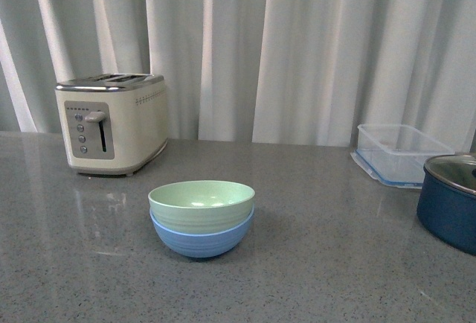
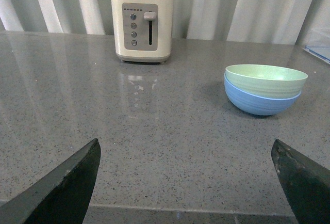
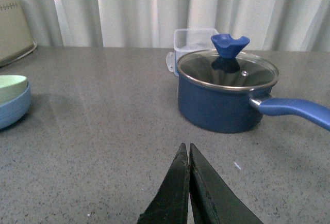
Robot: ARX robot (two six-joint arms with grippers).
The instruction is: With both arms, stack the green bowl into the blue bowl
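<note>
The pale green bowl [image 1: 201,202] sits nested inside the light blue bowl [image 1: 202,238] in the middle of the grey counter; the pair also shows in the left wrist view as green bowl [image 2: 266,79] over blue bowl [image 2: 260,104]. My left gripper [image 2: 185,149] is open and empty, well back from the bowls. In the right wrist view my right gripper [image 3: 186,149] is shut with nothing in it, and only the edge of the green bowl [image 3: 11,87] and blue bowl [image 3: 12,111] shows. Neither arm appears in the front view.
A cream toaster [image 1: 111,122] stands at the back left. A clear plastic container [image 1: 400,152] and a dark navy pot with a glass lid [image 1: 451,200] sit at the right; the pot's long handle [image 3: 294,109] sticks out sideways. White curtains hang behind the counter.
</note>
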